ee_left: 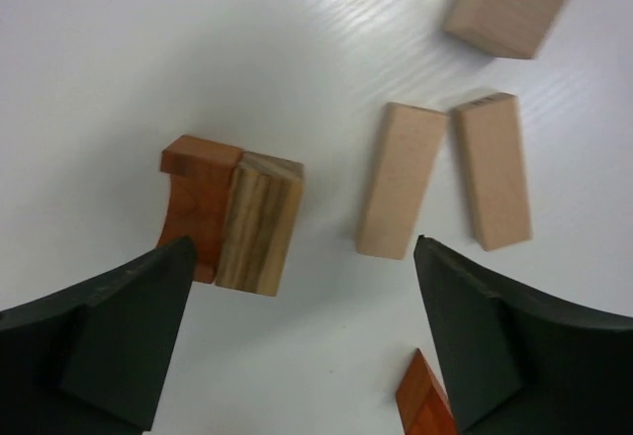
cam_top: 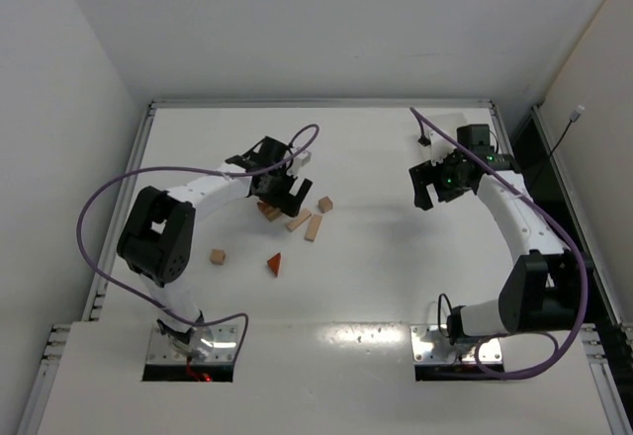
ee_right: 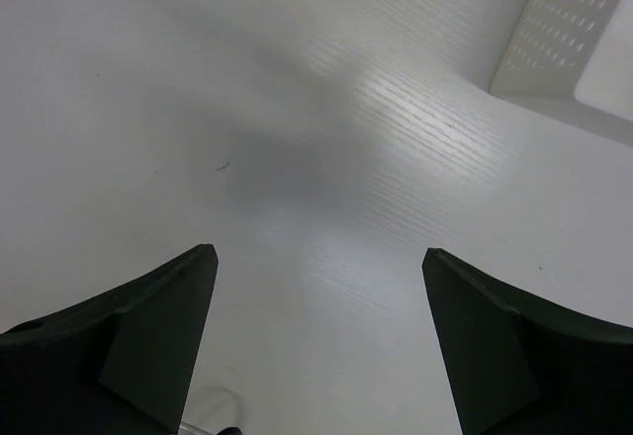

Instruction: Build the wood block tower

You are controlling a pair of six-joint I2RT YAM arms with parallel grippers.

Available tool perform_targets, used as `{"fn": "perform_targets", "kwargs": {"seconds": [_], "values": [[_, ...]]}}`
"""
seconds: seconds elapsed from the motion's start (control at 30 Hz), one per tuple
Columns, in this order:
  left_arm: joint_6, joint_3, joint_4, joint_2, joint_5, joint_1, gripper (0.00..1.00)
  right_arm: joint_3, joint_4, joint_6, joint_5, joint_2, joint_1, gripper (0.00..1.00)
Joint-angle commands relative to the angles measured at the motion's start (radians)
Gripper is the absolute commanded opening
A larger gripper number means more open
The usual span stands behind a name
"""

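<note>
Our left claw [ee_left: 305,257] hangs wide open, empty, over the wood blocks [cam_top: 314,227] lying loose on the tabletop [cam_top: 376,277], left of its middle: reddish arch [ee_left: 196,208] touching a striped block [ee_left: 259,222], two pale bars [ee_left: 401,178] alongside. Our right claw [ee_right: 318,252] gapes empty near the right edge.

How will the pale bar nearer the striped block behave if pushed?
The pale bar looks like solid wood: probably stiff and light. Lying flat on a broad face, it should slide on the smooth table, not roll or tip. The second bar lies close alongside; a push that way would likely move both.
</note>
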Motion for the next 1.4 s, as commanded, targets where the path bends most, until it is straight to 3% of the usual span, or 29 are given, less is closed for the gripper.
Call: {"fn": "perform_targets", "kwargs": {"seconds": [0.0,0.17,0.37,0.7,1.37], "values": [[0.004,0.033,0.008,-0.052,0.146,-0.003,0.95,0.044,0.014,0.0,0.003,0.0,0.007,0.83],[-0.077,0.01,0.021,-0.102,0.146,-0.06,0.95,0.044,0.004,0.0,0.003,0.0,0.007,0.83],[-0.16,-0.051,0.075,-0.124,-0.025,-0.195,0.95,0.044,-0.005,-0.009,0.012,0.0,0.007,0.83],[-0.275,0.023,0.066,0.037,-0.305,-0.236,0.97,0.044,-0.014,-0.018,0.012,0.0,0.007,0.83],[-0.295,0.026,0.075,0.105,-0.228,-0.255,0.97,0.025,-0.023,-0.027,0.031,0.009,0.007,0.83]]}}
